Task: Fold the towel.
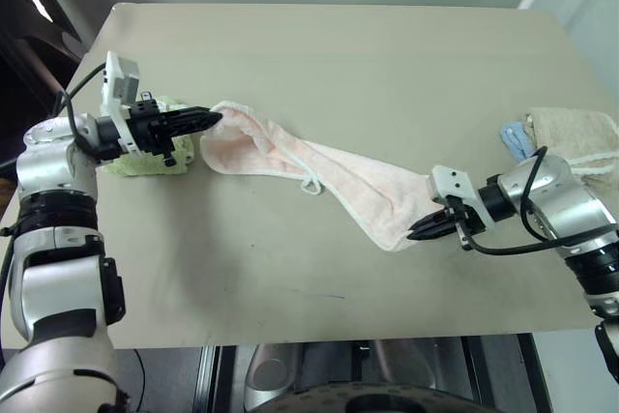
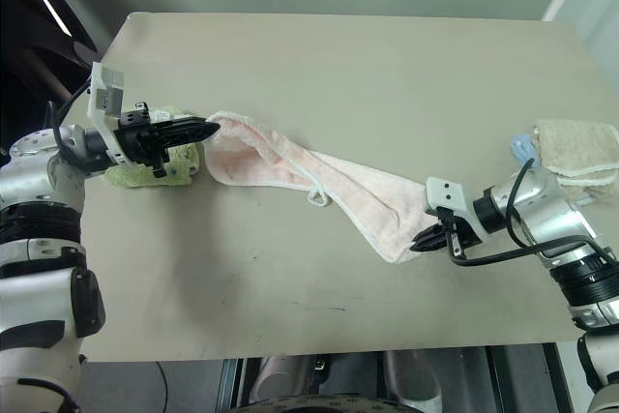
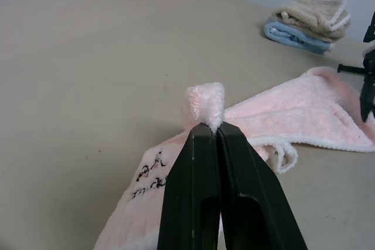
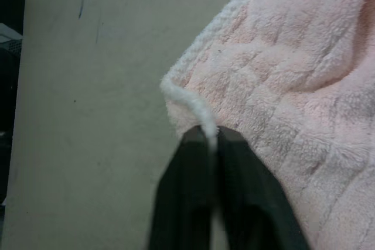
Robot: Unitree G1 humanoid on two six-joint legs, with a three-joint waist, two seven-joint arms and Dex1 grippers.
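Note:
The pale pink towel (image 1: 319, 169) stretches in a bunched band across the middle of the table, its white loop (image 1: 310, 185) hanging on the near side. A dark printed mark (image 3: 147, 178) sits near its left corner. My left gripper (image 1: 208, 120) is shut on that left corner, and a pink tuft (image 3: 206, 102) pokes out between its fingertips. My right gripper (image 1: 422, 230) is shut on the towel's right corner, pinching the white trimmed edge (image 4: 196, 109) low over the table.
A green terry towel (image 1: 145, 163) lies under my left gripper at the table's left edge. Folded beige (image 1: 575, 134) and blue (image 1: 515, 138) cloths sit at the right edge. The beige table (image 1: 338, 55) is bare behind the towel.

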